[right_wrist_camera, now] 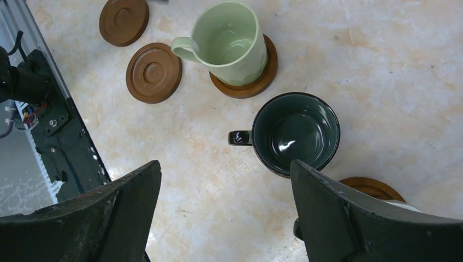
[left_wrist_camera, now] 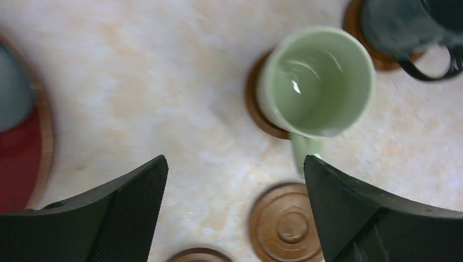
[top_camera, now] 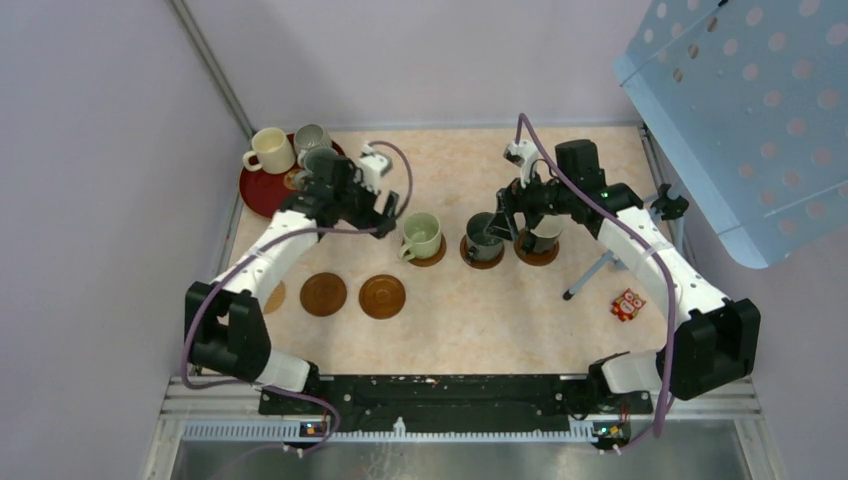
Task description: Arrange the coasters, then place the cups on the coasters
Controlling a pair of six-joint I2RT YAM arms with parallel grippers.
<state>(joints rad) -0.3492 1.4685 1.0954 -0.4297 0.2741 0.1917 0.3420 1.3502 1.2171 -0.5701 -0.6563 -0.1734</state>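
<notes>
Pale green cup [left_wrist_camera: 316, 82] sits upright on its coaster [left_wrist_camera: 251, 103] just ahead of the left gripper [left_wrist_camera: 235, 218], handle toward its wide-open, empty jaws. The right gripper [right_wrist_camera: 224, 218] gapes too, with the dark green cup [right_wrist_camera: 295, 134] just ahead and a third cup [top_camera: 548, 238] beside it mostly hidden. Six cups in all, three on the red tray [top_camera: 258, 190] off to the left gripper's left. Six coasters, the tan one [top_camera: 277, 297] half under the left arm.
</notes>
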